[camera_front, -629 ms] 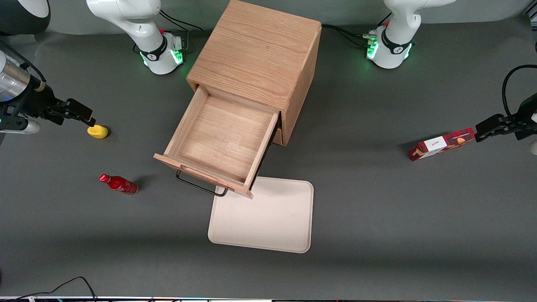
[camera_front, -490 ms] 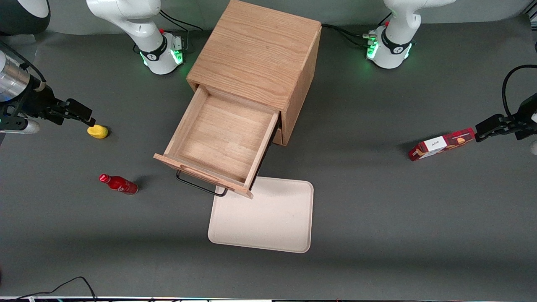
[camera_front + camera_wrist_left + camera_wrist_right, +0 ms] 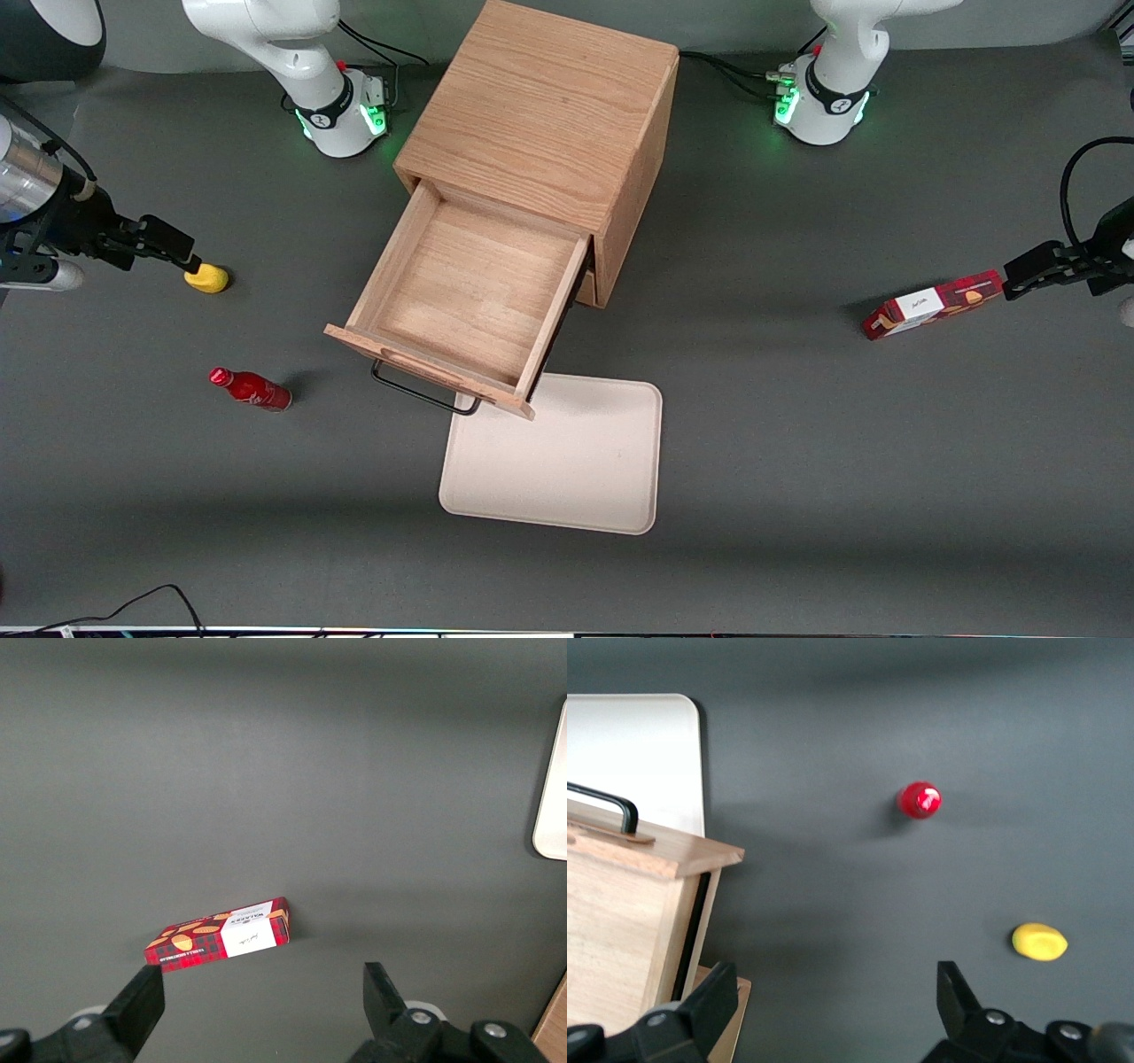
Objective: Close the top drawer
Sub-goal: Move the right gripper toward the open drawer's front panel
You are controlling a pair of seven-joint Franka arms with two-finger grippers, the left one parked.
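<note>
The top drawer [image 3: 469, 292] of the oak cabinet [image 3: 540, 115] stands pulled far out and is empty inside. Its black wire handle [image 3: 423, 394] faces the front camera. In the right wrist view the drawer's front corner [image 3: 647, 850] and the handle [image 3: 607, 804] show. My right gripper [image 3: 182, 252] hangs open, holding nothing, toward the working arm's end of the table. It is well apart from the drawer and high above the table, with a yellow object [image 3: 206, 279] off to one side. In the wrist view the gripper [image 3: 833, 1005] has only grey table between its fingers [image 3: 709, 1005].
A cream tray [image 3: 567, 470] lies on the table under and in front of the drawer's front. A red bottle [image 3: 251, 389] lies nearer the front camera than the yellow object. A red cracker box [image 3: 935, 304] lies toward the parked arm's end.
My right gripper has shifted very slightly high above the table. The drawer and the other things have not moved.
</note>
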